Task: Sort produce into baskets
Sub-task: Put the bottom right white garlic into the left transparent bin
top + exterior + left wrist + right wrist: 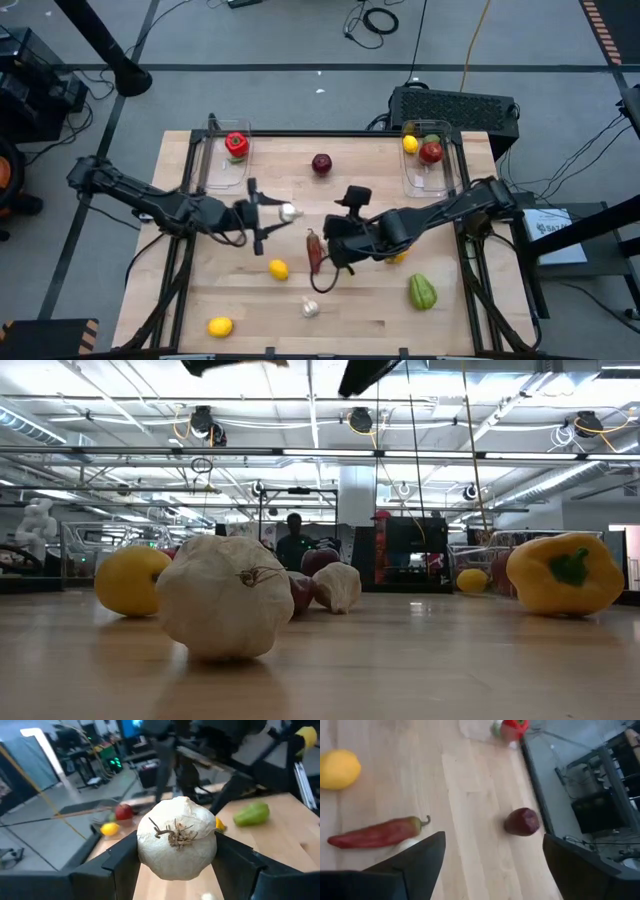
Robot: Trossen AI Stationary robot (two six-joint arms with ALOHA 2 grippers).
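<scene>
Two clear baskets sit at the table's far edge: the left basket [222, 160] holds one red pepper, the right basket [432, 160] one lemon, one apple and one green item. Three garlic bulbs show: the left gripper [175, 865] pinches one white, papery garlic [176, 837] above mid-table. The right gripper [490, 855], fingers spread, hovers by one red chili [377, 833].

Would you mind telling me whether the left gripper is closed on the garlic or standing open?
Shut on it: in the left wrist view the left gripper has its fingers pressed against both sides of the garlic bulb.
</scene>
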